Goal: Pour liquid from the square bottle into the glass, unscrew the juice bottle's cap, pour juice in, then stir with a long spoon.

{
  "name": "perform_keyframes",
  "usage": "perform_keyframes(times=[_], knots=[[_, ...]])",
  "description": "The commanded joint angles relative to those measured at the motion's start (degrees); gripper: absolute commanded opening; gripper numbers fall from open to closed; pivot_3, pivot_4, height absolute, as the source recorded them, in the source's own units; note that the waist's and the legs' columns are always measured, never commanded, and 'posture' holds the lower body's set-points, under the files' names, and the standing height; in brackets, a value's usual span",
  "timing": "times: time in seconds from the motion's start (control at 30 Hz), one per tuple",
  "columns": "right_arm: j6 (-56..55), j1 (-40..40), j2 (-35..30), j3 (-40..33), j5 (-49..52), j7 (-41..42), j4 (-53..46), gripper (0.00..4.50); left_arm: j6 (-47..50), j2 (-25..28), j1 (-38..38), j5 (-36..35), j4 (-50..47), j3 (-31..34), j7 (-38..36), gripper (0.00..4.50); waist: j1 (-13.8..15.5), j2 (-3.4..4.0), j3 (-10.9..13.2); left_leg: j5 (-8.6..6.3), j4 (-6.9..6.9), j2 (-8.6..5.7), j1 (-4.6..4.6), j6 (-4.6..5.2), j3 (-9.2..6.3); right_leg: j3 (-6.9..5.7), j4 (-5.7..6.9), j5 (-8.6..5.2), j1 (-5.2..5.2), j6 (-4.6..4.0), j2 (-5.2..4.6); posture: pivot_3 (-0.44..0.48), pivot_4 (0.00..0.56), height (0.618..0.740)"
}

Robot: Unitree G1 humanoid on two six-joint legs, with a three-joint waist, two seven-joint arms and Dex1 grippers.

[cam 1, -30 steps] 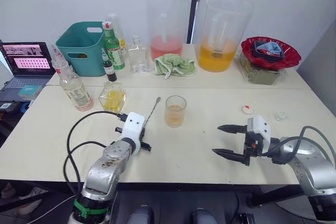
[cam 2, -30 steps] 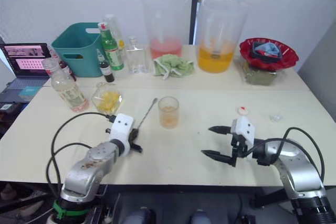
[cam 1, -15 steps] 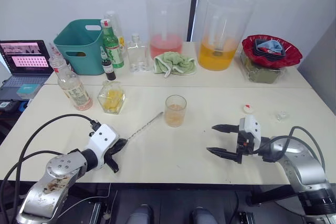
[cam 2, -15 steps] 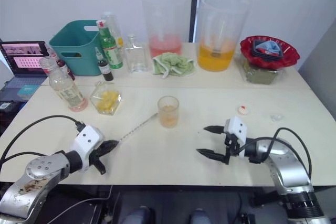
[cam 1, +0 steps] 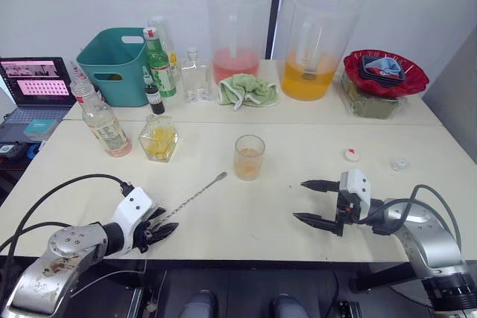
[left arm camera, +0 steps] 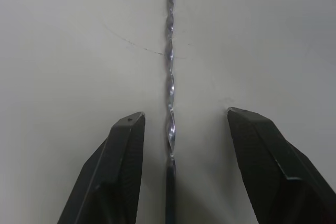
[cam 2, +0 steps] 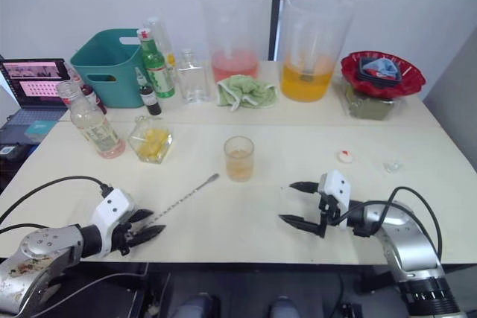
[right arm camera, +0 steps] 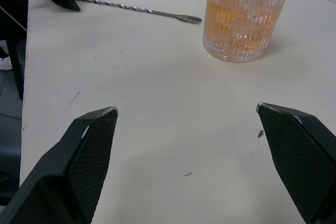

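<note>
**Both hands spread, long spoon lying flat on the desk**

The left hand (cam 1: 158, 226) is hovering low near the front edge of the desk (cam 1: 298, 147), its two black fingers (left arm camera: 122, 156) standing spread apart on either side of the long spoon (cam 1: 192, 198). The spoon is lying flat on the desk, its twisted stem running between the fingers without either one touching it, and its far end is pointing toward the glass (cam 1: 249, 157). The glass is standing upright near the middle of the desk, holding orange liquid. The right hand (cam 1: 314, 201) is resting low over the desk, well to the right of the glass, with its fingers spread wide and gripping nothing. The square bottle (cam 1: 159, 139) is sitting behind the spoon on the left, with yellow content inside, and the juice bottle (cam 1: 103, 122) is standing just beside it, further left. A small red and white cap (cam 1: 351, 154) is lying on the desk beyond the right hand
</note>
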Motion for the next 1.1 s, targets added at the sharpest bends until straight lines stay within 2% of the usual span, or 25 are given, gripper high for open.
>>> perform_keyframes(times=[0.03,0.07,0.1,0.3,0.47,0.67,0.77,1.0,1.1], knots=[[-1.86,0.11,0.07,-1.3,-0.3,-0.59,-0.1,4.5,2.8,4.1,-0.69,1.92,1.54,-3.7,-1.52,2.58,-0.15,0.01,-0.01,0.0,0.0,0.0,0.01,0.0,0.0,0.01,0.01,0.0,0.0,0.0,0.0,0.0,0.15,0.74],[-2.13,0.03,0.16,-1.18,-0.44,-0.73,0.08,4.5,3.67,4.62,-0.96,2.1,2.04,-4.55,-1.38,2.58,-0.28,0.03,-0.02,0.0,0.0,0.0,0.03,0.0,0.02,0.02,0.01,0.0,0.01,0.0,0.0,0.0,0.15,0.74],[-2.33,-0.07,0.24,-1.12,-0.54,-0.86,0.27,4.5,4.46,4.83,-1.33,1.99,2.4,-5.06,-1.11,2.02,-0.32,0.06,-0.03,0.0,-0.01,0.0,0.05,0.0,0.03,0.03,0.01,0.0,0.02,0.0,0.0,0.0,0.15,0.74],[-3.0,-0.23,0.39,-1.07,-0.82,-1.27,0.8,4.5,6.4,4.81,-5.06,1.78,4.93,-6.97,-1.04,0.09,-0.26,0.16,-0.09,0.0,-0.02,0.0,0.15,0.0,0.03,0.03,0.01,0.0,0.11,0.0,0.0,0.0,0.15,0.74],[-3.14,-0.38,0.32,-1.21,-0.9,-1.24,0.89,4.5,5.43,5.21,-5.67,2.34,5.64,-7.3,-1.51,0.01,-0.1,0.21,-0.12,0.0,-0.02,-0.01,0.26,0.0,0.02,0.02,0.0,0.0,0.25,0.0,-0.01,0.0,0.15,0.74],[-1.12,-3.04,0.6,-1.49,0.87,-1.03,1.82,4.5,2.3,1.08,-8.35,-0.23,8.47,1.02,0.87,0.01,-0.07,0.23,-0.13,0.0,-0.02,0.01,0.36,0.01,0.0,-0.01,-0.02,0.0,0.35,0.0,0.0,0.0,0.15,0.74],[7.9,-6.46,2.98,-4.69,8.63,-4.21,1.58,4.5,-0.63,-0.83,-10.56,-0.66,7.71,3.84,2.19,0.01,-0.19,0.1,-0.06,0.01,0.0,0.03,0.32,0.0,-0.01,0.0,-0.02,0.0,0.33,0.0,0.02,0.0,0.15,0.74],[19.93,-14.07,5.27,-9.25,16.1,-11.12,2.97,4.5,-0.46,-7.02,-18.42,-6.38,3.49,8.48,6.01,0.01,0.04,0.08,-0.05,0.01,0.02,-0.02,-0.2,-0.01,-0.05,0.0,0.07,0.02,-0.18,-0.02,-0.02,0.0,0.15,0.74],[28.57,-19.45,9.21,-12.17,25.48,-16.43,0.88,4.5,-5.39,-9.03,-22.75,-5.91,1.97,6.63,6.24,0.01,-0.15,0.03,-0.02,0.0,0.02,-0.01,-0.24,0.0,-0.04,0.0,0.1,0.03,-0.23,-0.03,-0.01,0.0,0.15,0.74]])
